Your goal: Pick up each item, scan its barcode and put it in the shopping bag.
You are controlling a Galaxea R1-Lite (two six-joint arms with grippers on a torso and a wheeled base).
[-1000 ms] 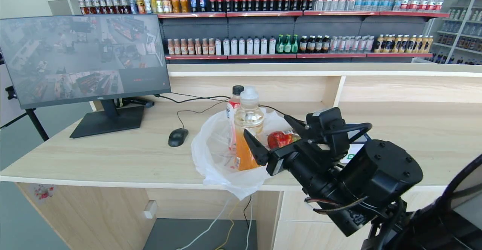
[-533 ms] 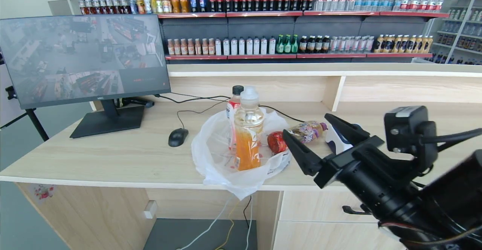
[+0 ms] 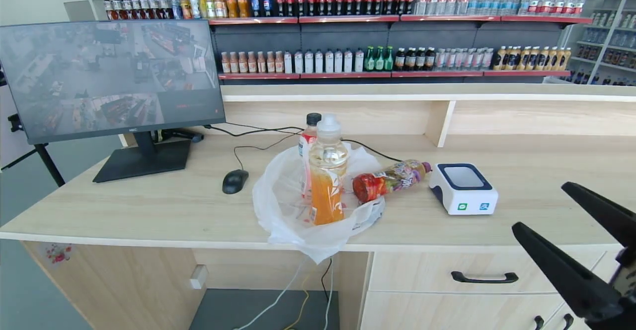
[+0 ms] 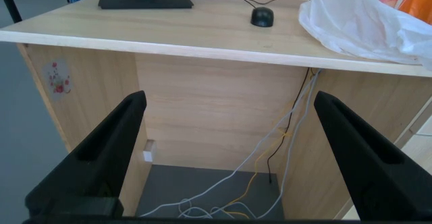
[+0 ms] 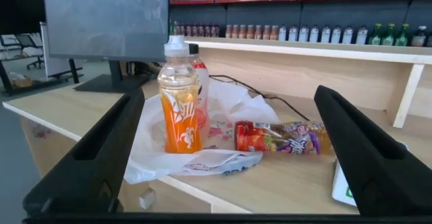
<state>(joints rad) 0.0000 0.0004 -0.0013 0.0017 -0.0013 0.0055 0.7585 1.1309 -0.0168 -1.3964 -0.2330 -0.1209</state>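
Note:
A white plastic shopping bag [image 3: 285, 206] lies open at the counter's front edge. In it stand an orange drink bottle [image 3: 327, 171] and, behind that, a black-capped bottle [image 3: 311, 130]. A third bottle [image 3: 390, 178] lies on its side, red end on the bag's rim and cap toward the white barcode scanner [image 3: 463, 189]. My right gripper [image 3: 541, 206] hangs open and empty off the counter's front right, facing the orange bottle [image 5: 179, 99] and the lying bottle [image 5: 283, 137]. My left gripper [image 4: 229, 102] is open and empty, low in front of the counter.
A monitor [image 3: 107, 76] on its stand and a black mouse [image 3: 235, 180] sit on the counter's left, with cables running behind the bag. A raised ledge [image 3: 427, 94] backs the counter. Drawers with handles [image 3: 484, 276] are below on the right. Cables [image 4: 283, 156] hang under the counter.
My right gripper has pulled back from over the bag, to the right and past the counter's front edge, open throughout. The lying bottle and scanner are now uncovered and have not moved.

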